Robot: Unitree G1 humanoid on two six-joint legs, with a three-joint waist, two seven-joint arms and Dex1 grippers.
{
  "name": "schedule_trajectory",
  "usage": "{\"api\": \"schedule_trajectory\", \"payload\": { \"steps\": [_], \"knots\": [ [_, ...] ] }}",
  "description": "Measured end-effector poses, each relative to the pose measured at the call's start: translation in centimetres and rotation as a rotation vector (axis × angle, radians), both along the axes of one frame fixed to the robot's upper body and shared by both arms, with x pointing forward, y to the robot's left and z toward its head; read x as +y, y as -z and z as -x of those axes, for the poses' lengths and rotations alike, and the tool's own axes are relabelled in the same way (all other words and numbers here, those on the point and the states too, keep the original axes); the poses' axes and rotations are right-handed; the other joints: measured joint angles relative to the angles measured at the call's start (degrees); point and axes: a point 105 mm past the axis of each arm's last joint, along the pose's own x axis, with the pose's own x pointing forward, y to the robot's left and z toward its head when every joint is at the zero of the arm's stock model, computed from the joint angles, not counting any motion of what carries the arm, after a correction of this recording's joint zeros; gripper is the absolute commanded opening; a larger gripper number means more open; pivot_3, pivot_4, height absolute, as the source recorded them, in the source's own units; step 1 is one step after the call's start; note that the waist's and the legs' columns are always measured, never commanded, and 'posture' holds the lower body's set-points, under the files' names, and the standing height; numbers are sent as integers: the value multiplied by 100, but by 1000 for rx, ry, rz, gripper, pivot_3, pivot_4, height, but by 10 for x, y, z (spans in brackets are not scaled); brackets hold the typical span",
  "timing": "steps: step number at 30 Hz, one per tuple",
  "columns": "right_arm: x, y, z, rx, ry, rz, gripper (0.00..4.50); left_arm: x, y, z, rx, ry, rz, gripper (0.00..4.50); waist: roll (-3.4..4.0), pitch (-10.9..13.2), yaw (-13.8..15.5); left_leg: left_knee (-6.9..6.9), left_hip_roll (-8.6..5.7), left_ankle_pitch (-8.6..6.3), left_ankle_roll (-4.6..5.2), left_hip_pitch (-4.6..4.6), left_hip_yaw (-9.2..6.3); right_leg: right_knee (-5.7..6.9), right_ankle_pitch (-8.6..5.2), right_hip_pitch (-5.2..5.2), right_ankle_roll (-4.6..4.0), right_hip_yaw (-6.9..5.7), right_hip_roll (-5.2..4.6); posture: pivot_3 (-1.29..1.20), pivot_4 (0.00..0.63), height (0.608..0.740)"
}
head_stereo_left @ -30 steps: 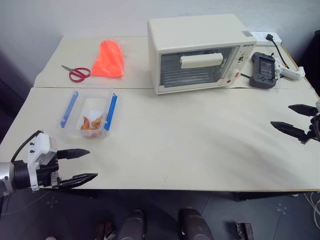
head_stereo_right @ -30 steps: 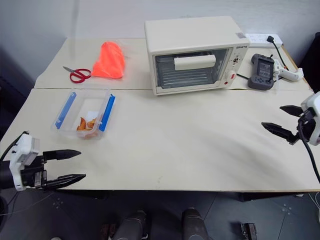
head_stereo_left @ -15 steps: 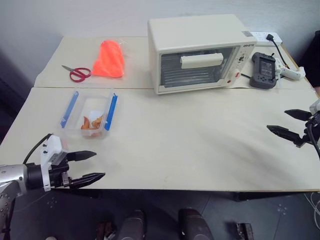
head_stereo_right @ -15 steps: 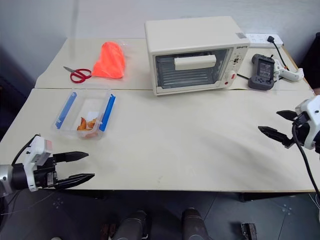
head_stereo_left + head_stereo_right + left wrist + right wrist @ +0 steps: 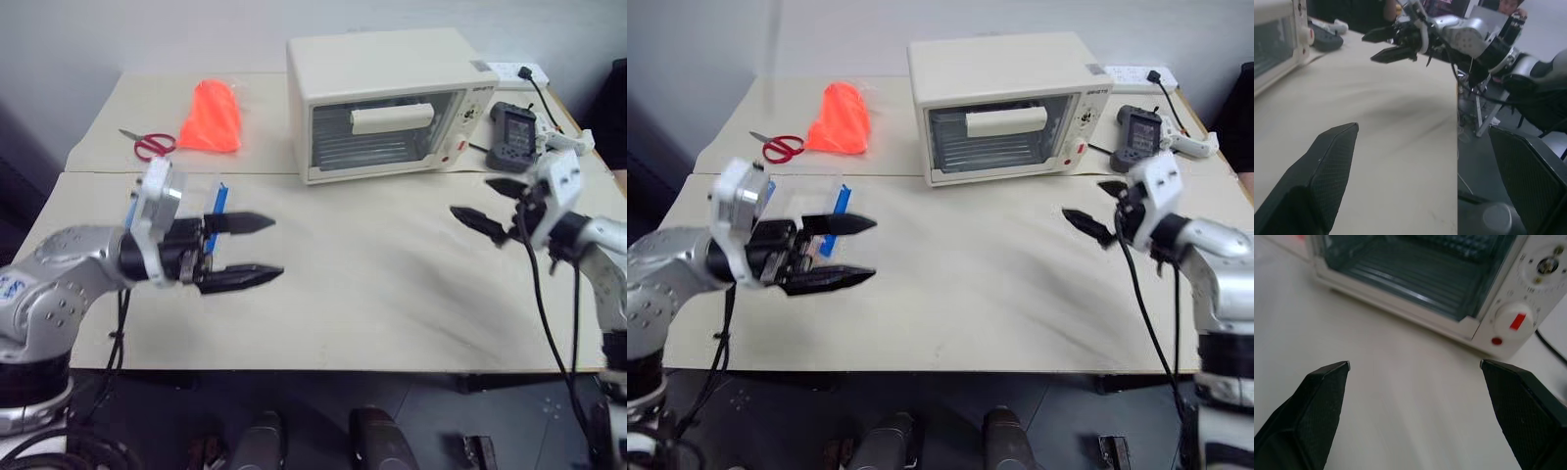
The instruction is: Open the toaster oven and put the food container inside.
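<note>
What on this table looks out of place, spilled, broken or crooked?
Nothing stands out. The toaster oven stands upright with its door shut, the food container sits flat on the table with nothing spilled, and the scissors and orange bag lie tidy at the back.

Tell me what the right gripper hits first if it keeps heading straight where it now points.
Most likely the boxy cream-white toaster oven: the right gripper, fingers open, points at its closed glass door's lower edge over bare tabletop, though the gap between them is hard to judge.
</note>
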Motion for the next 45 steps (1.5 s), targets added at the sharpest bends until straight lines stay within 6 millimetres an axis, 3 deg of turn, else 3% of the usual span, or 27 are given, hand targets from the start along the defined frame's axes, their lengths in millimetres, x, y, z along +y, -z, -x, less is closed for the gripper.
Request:
{"api": "schedule_trajectory", "payload": {
  "steps": [8,12,17,25,37,40,45],
  "knots": [
    [39,-22,-51,-59,-27,23,4453,-8,-11,-40,-74,-32,-32,4500,-1,1,-8,0,-17,0,-1,-31,-5,20,1,-31,1,-7,-3,0,150,740],
    [48,-27,-64,-68,-38,26,4453,-7,-24,-50,-130,-45,-26,4500,-1,1,-32,9,-23,2,-3,-62,-3,59,1,-75,1,-7,-7,0,150,740],
    [58,-31,-72,-81,-62,38,4453,-5,-26,-55,-147,-54,-35,4500,-1,1,-116,35,-24,2,-3,-86,-14,68,1,-84,2,-12,-10,0,150,740],
    [63,-31,-72,-85,-114,49,4453,-6,-24,-57,-154,-56,-42,4500,-1,1,-160,42,-24,4,-3,-88,-19,76,1,-85,3,-14,-10,0,150,740],
    [73,-19,-47,-90,-259,22,4453,-6,-31,-81,-194,-128,-36,4500,-1,1,-282,39,-22,7,-8,-89,-17,84,1,-92,3,-15,-6,0,150,740],
    [75,-14,-43,-86,-267,28,4500,-13,-40,-92,-213,-141,-10,3899,-1,1,-309,40,-23,7,-8,-89,-18,86,1,-92,3,-16,-6,0,150,740],
    [77,3,-36,-62,-263,23,4500,-21,-62,-114,-308,-211,0,2404,-1,1,-313,40,-24,7,-8,-88,-16,89,2,-94,4,-17,-6,0,150,740]
  ]
}}
